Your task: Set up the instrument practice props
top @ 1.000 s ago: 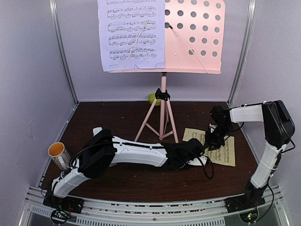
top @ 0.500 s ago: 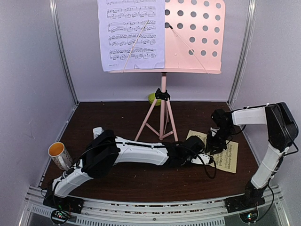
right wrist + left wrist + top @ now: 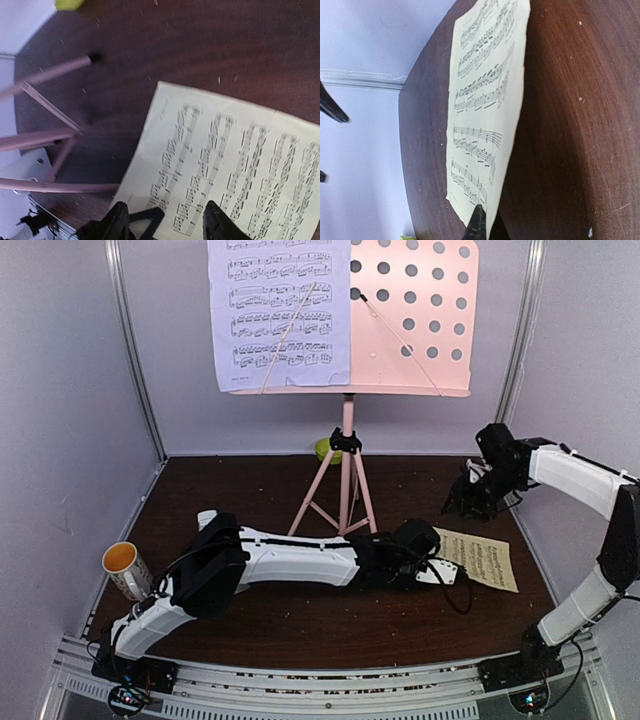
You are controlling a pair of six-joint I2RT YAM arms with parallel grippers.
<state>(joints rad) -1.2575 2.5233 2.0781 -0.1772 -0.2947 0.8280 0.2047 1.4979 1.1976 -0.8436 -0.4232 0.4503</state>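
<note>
Your left fingers (image 3: 476, 226) are clamped on the pale-yellow page (image 3: 487, 560) at its left corner, the sheet's length running rightward along the bench (image 3: 240, 490); your right fingers (image 3: 117, 225) gape open above its far edge.

We look down from high behind the table (image 3: 250, 490) toward the stand (image 3: 395, 337). Our wrist views sit close over the tabletop; all three share the page (image 3: 240, 150).

left arm (image 3: 295, 562): glossy white shells, black joints, looped black cable
right arm (image 3: 578, 478): white links, black elbow
right gripper (image 3: 165, 221): two black fingers
</note>
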